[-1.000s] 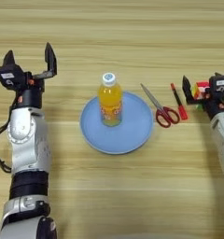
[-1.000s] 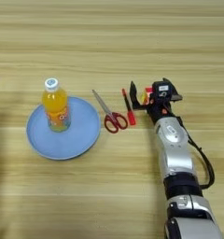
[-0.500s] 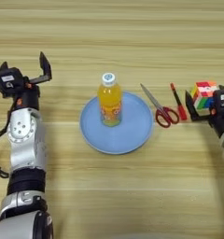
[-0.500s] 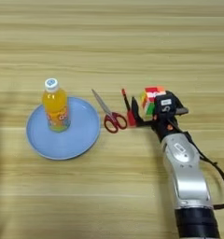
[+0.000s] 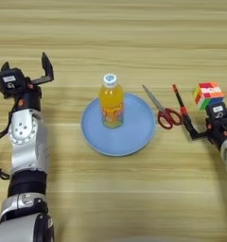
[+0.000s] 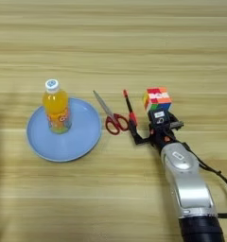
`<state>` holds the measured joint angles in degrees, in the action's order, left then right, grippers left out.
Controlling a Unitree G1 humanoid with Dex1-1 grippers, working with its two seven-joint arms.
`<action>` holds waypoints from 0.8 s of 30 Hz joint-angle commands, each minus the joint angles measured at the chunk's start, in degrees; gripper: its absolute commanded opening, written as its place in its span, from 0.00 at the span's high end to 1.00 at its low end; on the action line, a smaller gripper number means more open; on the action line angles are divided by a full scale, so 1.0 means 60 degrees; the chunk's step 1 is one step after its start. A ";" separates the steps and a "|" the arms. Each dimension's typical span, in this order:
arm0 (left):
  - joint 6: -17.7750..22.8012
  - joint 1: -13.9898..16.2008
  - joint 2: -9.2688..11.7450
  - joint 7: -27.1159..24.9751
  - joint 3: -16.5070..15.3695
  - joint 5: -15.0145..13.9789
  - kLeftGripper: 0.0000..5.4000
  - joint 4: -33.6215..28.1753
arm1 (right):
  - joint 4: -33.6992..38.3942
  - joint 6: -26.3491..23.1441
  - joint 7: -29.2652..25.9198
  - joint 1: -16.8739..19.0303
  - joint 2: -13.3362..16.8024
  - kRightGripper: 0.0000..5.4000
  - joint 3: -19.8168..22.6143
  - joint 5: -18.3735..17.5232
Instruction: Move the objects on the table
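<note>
1. Right gripper sits just below the puzzle cube, beside the pen and scissors; fingers spread, holding nothing.
2. Juice bottle stands upright on the blue plate.
3. Advance straight; centre the cube between both fingers before closing.
4. Left gripper is idle at far left, fingers apart.

We see two arms with rounded silver-grey forearm shells, each narrowing to a black wrist block with a small white label and an orange ring. The left gripper and right gripper have slim black fingers. Thin black cables loop beside both forearms, and dark collars band the lower segments.
</note>
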<state>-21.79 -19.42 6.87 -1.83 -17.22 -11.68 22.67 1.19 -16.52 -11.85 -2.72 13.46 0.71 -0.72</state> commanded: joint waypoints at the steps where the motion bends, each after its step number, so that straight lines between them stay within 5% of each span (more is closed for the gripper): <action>1: 0.0134 -0.0151 0.0048 0.0046 0.0018 -0.0004 0.00 0.0097 | -0.0300 -0.0149 -0.0028 -0.0069 0.0080 0.00 -0.0064 0.0110; 17: 0.0171 -0.0168 0.0064 0.0059 0.0014 0.0009 0.00 0.0150 | -0.1960 0.0435 0.0053 -0.0550 -0.0106 0.00 -0.0218 0.0263; 24: 0.1241 -0.0173 0.0298 0.0129 0.0461 0.0580 0.00 0.0946 | -0.2486 0.0778 0.0028 -0.0703 -0.0185 0.00 -0.0315 0.0247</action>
<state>-17.47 -20.12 7.99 -0.69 -16.28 -9.76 26.37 -11.48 -10.40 -11.64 -8.16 12.61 -0.38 -0.01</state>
